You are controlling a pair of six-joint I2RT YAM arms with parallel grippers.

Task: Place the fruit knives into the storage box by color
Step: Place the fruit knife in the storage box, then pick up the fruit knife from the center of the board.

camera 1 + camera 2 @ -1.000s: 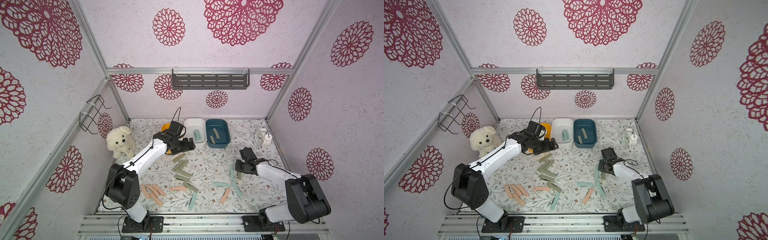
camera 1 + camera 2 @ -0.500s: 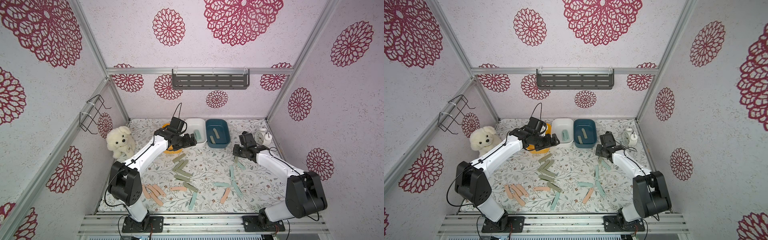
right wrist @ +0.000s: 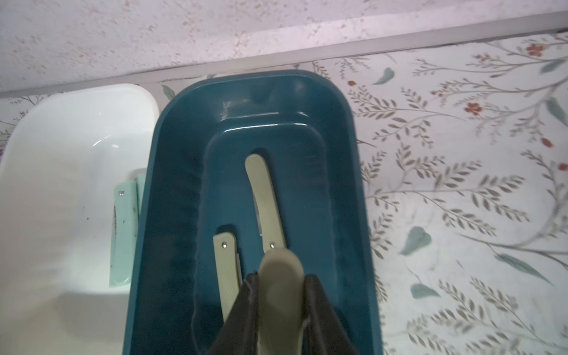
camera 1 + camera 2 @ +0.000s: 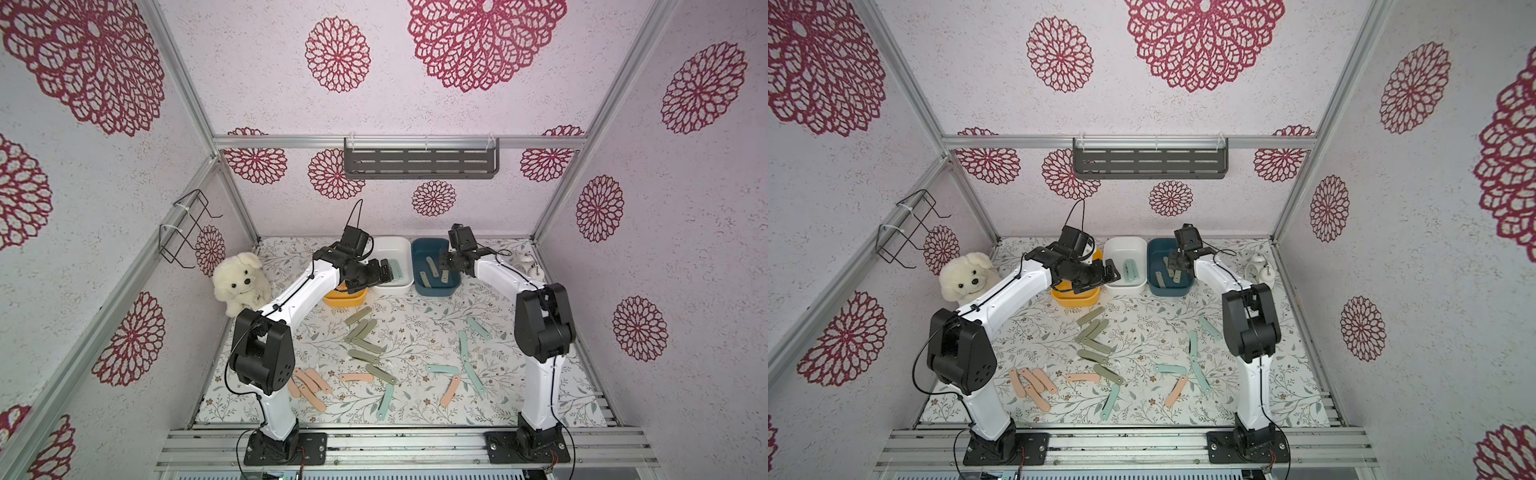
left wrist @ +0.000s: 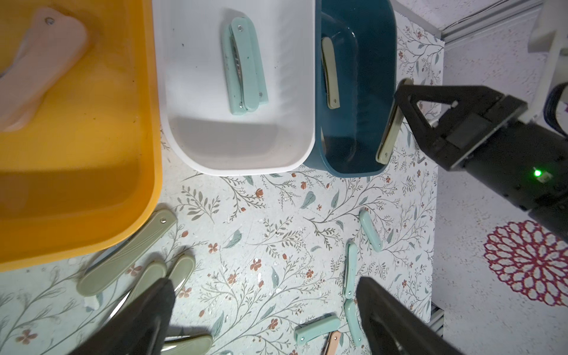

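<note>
The right gripper point(image 3: 281, 295) is pinching 1 sage-green knife point(image 3: 280, 270) between nearly closed jaws and hanging over the blue box point(image 3: 172, 190), where 2 other sage-green knives point(image 3: 266, 199) are lying. The left gripper point(image 5: 264, 310) is hovering empty, jaws spread wide, near the white box point(image 5: 172, 92), which is holding mint knives point(image 5: 244, 67). A peach knife point(image 5: 40, 70) is lying in the orange box point(image 5: 92, 138). Loose knives point(image 4: 361, 332) are lying scattered on the floral mat point(image 5: 261, 215).

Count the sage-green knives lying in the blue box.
2. One sage-green knife mid-floor of the blue box, another knife beside it, partly behind the right tool. A third knife, clamped in that tool, is unreleased.
</note>
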